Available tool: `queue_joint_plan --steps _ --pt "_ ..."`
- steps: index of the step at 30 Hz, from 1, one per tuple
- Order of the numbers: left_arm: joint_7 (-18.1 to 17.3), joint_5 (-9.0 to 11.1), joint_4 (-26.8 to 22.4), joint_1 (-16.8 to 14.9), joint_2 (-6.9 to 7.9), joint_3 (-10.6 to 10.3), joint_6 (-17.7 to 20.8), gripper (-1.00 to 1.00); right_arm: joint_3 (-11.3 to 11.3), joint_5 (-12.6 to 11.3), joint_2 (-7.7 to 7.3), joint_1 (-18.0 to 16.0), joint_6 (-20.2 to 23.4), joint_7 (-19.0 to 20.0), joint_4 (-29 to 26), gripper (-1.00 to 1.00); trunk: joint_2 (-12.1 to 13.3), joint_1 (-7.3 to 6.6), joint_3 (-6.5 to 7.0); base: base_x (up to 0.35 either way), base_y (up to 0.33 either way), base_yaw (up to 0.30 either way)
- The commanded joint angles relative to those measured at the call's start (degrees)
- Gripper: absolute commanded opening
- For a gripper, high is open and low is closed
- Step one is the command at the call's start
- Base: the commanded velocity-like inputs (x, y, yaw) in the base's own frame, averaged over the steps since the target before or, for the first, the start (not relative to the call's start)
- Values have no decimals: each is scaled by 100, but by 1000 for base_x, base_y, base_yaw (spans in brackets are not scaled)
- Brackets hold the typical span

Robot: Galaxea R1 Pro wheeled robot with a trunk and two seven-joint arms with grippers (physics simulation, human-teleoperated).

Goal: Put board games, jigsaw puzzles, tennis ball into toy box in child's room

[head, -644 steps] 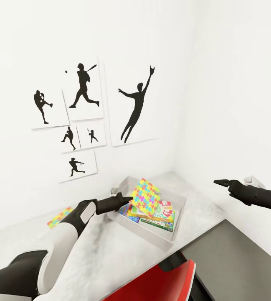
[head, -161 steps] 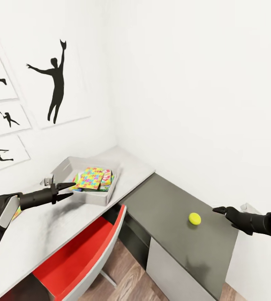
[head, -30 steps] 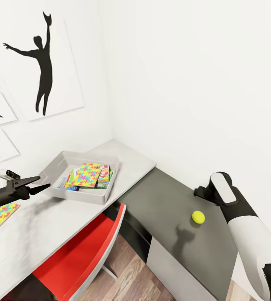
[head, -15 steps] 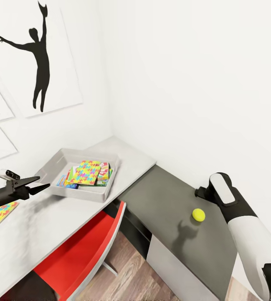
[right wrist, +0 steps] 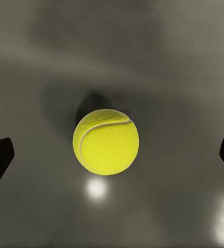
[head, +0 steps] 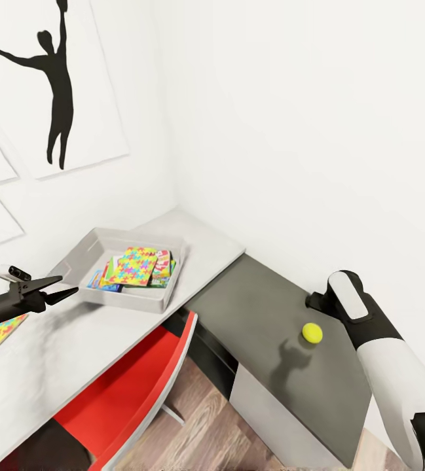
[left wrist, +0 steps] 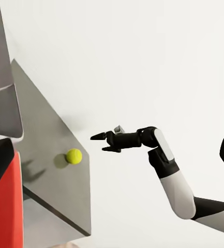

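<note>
right gripper (left wrist: pixel 98 143): fingers spread wide, above the tennis ball (head: pixel 312 332), not touching | ball: on dark table (head: pixel 264 307) | left gripper (head: pixel 60 288): released, holding nothing, beside toy box (head: pixel 81 254)

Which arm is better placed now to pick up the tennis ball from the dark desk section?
The right. The right hand is open and close above the tennis ball, which lies centred between its fingertips in the right wrist view. The left hand hangs by the toy box, across the desk corner.
</note>
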Motion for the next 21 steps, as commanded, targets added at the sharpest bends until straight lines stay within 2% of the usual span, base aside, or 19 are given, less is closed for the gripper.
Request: queue_joint_plan --steps 1,21 --pt "-19 2 -1 -4 2 -4 60 100 23 -54 -7 -6 18 -58 -5 100 -12 3 -20 0 0 0" --pt "-16 2 1 -4 2 -7 60 100 8 -54 -14 -6 19 -57 -4 100 -12 3 -208 0 0 0"
